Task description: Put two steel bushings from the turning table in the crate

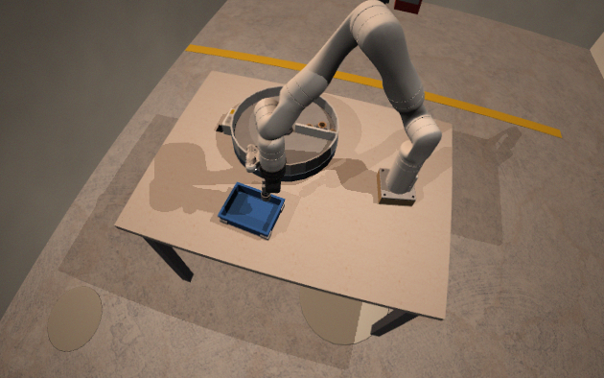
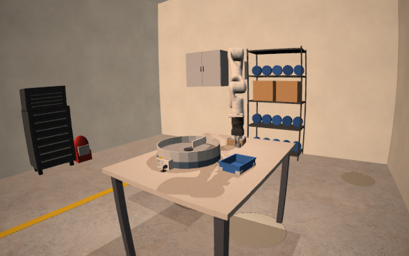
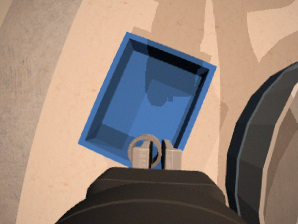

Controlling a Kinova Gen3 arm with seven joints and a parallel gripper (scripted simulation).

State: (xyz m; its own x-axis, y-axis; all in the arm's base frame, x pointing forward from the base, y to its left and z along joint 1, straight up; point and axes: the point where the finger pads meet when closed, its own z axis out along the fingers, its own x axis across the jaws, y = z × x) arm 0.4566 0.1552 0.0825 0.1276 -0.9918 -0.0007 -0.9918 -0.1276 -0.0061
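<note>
You have one gripper (image 1: 266, 193) (image 2: 237, 145) (image 3: 157, 149) with two pale, blocky fingers, nearly closed on the wall of one bushing (image 1: 266, 197) (image 3: 130, 150), a round, open, grey-brown metal ring. It is held above one edge of the crate (image 1: 254, 216) (image 2: 228, 166) (image 3: 117, 105). That single crate, blue, smooth and rectangular, lies below the gripper and reaches out ahead of it in the wrist view.

Beside the gripper stands one turning table (image 1: 312, 168) (image 2: 188, 156) (image 3: 242, 165), round, with a faceted grey wall and one straight, pale divider (image 1: 316, 131) (image 2: 198, 141). Only the top view shows small brownish bushings (image 1: 322, 125) by the divider, on the turning table's side away from the gripper; they are too small to count surely. The wrist view alone shows the held ring's opening clearly. The exterior view adds one dark hub (image 2: 188, 149) inside the turning table.
</note>
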